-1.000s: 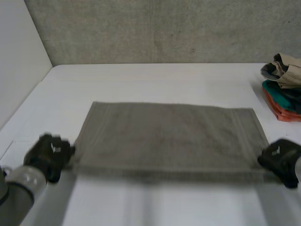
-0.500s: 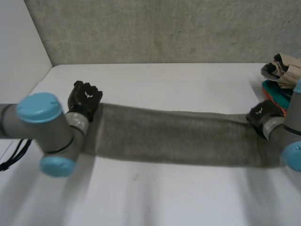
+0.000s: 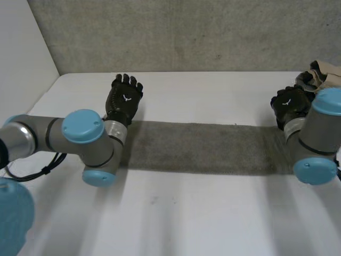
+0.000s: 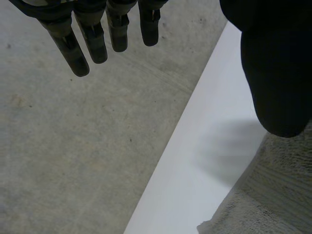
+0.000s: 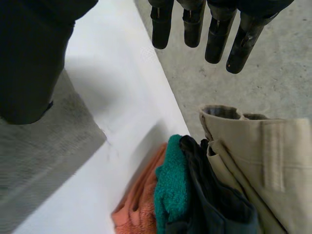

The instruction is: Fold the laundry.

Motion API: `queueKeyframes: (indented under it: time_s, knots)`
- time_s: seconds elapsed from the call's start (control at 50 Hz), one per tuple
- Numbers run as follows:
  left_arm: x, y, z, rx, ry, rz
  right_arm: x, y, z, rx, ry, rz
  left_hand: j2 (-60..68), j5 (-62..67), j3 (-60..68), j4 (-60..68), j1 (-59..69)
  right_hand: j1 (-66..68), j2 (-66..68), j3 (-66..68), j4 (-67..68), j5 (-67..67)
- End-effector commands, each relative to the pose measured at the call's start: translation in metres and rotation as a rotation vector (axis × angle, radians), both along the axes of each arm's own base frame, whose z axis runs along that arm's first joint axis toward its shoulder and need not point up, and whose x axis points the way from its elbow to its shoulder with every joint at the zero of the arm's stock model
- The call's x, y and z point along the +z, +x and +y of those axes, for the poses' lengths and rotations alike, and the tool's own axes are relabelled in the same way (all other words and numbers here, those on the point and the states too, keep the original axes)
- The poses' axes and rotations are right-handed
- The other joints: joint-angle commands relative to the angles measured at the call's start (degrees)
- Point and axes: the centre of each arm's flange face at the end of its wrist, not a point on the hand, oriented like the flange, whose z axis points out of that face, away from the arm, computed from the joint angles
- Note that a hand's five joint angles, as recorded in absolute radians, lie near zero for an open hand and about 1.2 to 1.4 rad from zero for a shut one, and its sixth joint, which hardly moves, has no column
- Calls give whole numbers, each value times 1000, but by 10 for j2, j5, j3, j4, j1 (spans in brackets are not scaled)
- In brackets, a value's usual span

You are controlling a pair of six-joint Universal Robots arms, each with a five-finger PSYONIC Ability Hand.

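Left hand (image 3: 123,100) sits just past the towel's left end, fingers straight and spread — gripping nothing. The grey towel (image 3: 202,148) lies as a long folded strip across the white table (image 3: 202,213). Right hand (image 3: 289,105) at its right end, fingers loose and empty too — stacked clothes (image 5: 219,185) just beside.

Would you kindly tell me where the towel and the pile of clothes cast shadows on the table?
Head view: the folded towel leaves a thin dark band on the table along its near edge; the white top shows no glare. Right wrist view: the table turns greyer right beside the pile of clothes.
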Motion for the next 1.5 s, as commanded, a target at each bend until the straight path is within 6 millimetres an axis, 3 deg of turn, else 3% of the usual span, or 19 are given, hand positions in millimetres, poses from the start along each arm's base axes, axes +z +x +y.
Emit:
queueKeyframes:
  time_s: [0.02, 0.12, 0.2, 0.4, 0.46, 0.48, 0.7, 0.88, 0.94, 1.06, 1.16, 1.18, 1.22, 1.24, 1.26, 1.34, 1.4, 1.42, 1.5]
  knots:
    - [23, 23, 39, 5, 55, 25, 22, -11, 59, 75, 193, -177, -18, -27, -23, -18, -10, -20, -26, -24, -36, -38]
    - [28, 38, 69, -8, 130, 99, 7, -49, 74, 36, 413, -286, -18, -27, -23, -18, -10, 49, 44, 45, 33, 31]
    - [27, 43, 84, -19, 183, 154, -6, -68, 75, 18, 468, -336, -18, -27, -23, -18, -10, 100, 94, 96, 84, 82]
    - [23, 47, 89, -16, 212, 179, -26, -81, 60, -1, 414, -346, -18, -27, -23, -18, -10, 209, 204, 205, 193, 191]
    - [23, 47, 88, -14, 212, 181, -31, -82, 54, 4, 400, -347, -18, -27, -23, -18, -10, 405, 400, 401, 389, 387]
    - [23, 47, 88, -14, 212, 181, -32, -83, 51, 3, 384, -342, -18, -27, -23, -18, -10, 677, 672, 673, 661, 659]
    - [29, 48, 93, -17, 204, 185, -26, -114, 41, -113, 328, -308, -18, -27, -23, -18, -10, 680, 674, 676, 664, 662]
    - [36, 52, 96, -12, 192, 197, -13, -181, 29, -257, 259, -6, -18, -27, -23, -18, -10, 680, 674, 676, 664, 662]
    - [37, 54, 97, -7, 191, 197, -7, -181, 26, -257, 238, 61, -18, -27, -23, -18, -10, 680, 674, 676, 664, 662]
    - [47, 58, 97, 0, 169, 209, 34, -103, 28, -57, 84, 10, -18, -27, -23, -18, -10, 680, 674, 676, 664, 662]
    - [60, 65, 93, 19, 136, 226, 66, -33, 46, 135, -34, -79, -18, -27, -23, -18, -10, 680, 674, 676, 664, 662]
    - [63, 68, 92, 26, 127, 232, 74, -1, 58, 231, -70, -101, -18, -27, -23, -18, -10, 680, 674, 676, 664, 662]
    - [71, 74, 88, 45, 106, 244, 79, 36, 77, 352, -97, -113, -18, -27, -23, -18, -10, 680, 674, 676, 664, 662]
    - [74, 75, 87, 48, 100, 250, 78, 51, 85, 405, -100, -117, -18, -27, -23, -18, -10, 680, 674, 676, 664, 662]
    - [76, 78, 86, 55, 94, 255, 71, 84, 104, 528, -96, -121, -18, -27, -23, -18, -10, 680, 674, 676, 664, 662]
    - [84, 88, 84, 78, 89, 283, 46, 154, 154, 830, -72, -127, -18, -27, -23, -18, -10, 680, 674, 676, 664, 662]
    - [82, 93, 85, 91, 118, 296, 24, 181, 177, 955, -33, -126, -18, -27, -23, -18, -10, 680, 674, 676, 664, 662]
    - [82, 95, 86, 94, 126, 300, 6, 193, 187, 1015, 5, -126, -18, -27, -23, -18, -10, 680, 674, 676, 664, 662]
    - [77, 98, 89, 102, 161, 306, -24, 214, 205, 1087, 47, -105, -18, -27, -23, -18, -10, 680, 674, 676, 664, 662]
